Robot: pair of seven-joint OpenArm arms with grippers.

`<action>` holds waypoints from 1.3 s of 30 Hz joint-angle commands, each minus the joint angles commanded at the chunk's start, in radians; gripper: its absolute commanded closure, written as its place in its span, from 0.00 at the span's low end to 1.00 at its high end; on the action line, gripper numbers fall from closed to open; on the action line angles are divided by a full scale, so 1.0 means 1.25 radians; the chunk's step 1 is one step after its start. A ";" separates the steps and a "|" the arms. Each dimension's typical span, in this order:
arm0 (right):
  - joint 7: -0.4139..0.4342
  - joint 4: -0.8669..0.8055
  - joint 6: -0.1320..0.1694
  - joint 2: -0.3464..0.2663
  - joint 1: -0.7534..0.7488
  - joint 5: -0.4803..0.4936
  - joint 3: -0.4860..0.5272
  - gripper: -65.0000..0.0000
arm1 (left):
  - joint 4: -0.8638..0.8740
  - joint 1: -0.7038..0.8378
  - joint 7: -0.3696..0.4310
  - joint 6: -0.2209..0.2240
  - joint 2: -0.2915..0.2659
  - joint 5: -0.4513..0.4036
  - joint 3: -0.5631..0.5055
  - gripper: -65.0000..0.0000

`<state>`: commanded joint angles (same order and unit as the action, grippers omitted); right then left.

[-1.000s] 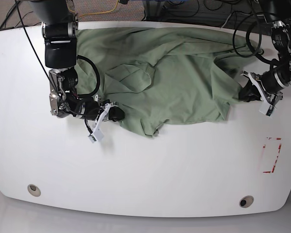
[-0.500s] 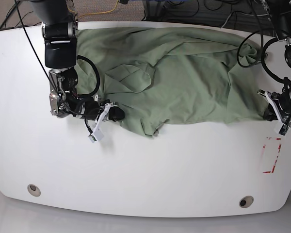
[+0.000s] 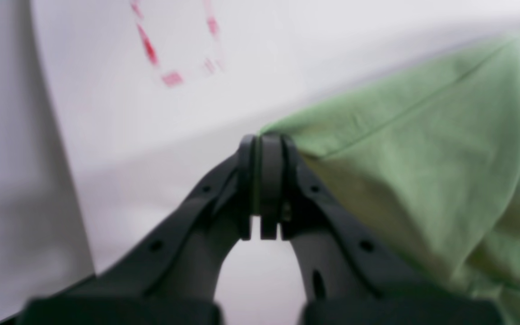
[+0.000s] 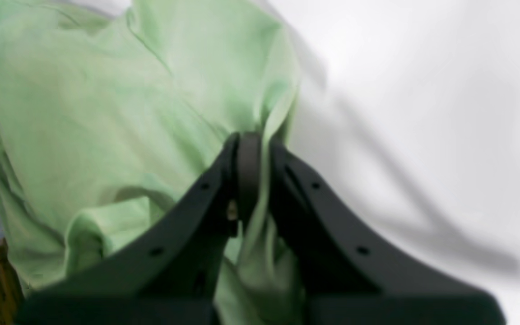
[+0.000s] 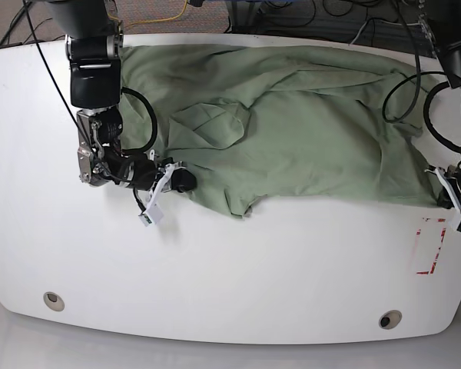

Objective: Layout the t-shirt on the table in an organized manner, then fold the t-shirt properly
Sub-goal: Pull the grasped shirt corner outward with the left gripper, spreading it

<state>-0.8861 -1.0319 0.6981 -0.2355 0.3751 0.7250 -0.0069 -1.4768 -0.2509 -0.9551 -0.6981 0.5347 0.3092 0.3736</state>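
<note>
Both the left hand (image 5: 448, 198) and right hand (image 5: 181, 181) pinch hem corners of the polo shirt (image 5: 292, 123), spread toward the desk's (image 5: 238, 269) twelve o'clock edge; layout continues, smoothing next.

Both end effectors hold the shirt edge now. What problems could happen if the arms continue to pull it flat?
1. The left end effector pinches only a thin corner of the t-shirt; more tension might make it slip out.
2. That corner already lies near the table edge, beside the red tape mark, so it could probably be dragged off.
3. The right end effector grips bunched cloth, and a raised fold sits mid-shirt; wrinkles may get locked in.
</note>
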 joint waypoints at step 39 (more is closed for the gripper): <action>0.053 -0.063 0.000 -0.025 0.038 -0.001 0.000 0.90 | 0.099 -0.101 0.034 0.000 -0.022 -0.076 -0.066 0.99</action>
<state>-0.8201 -1.1101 0.6981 -0.2662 0.4227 0.7234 -0.0069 -1.3525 -0.3767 -0.9122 -0.6981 0.5071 0.2140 0.2908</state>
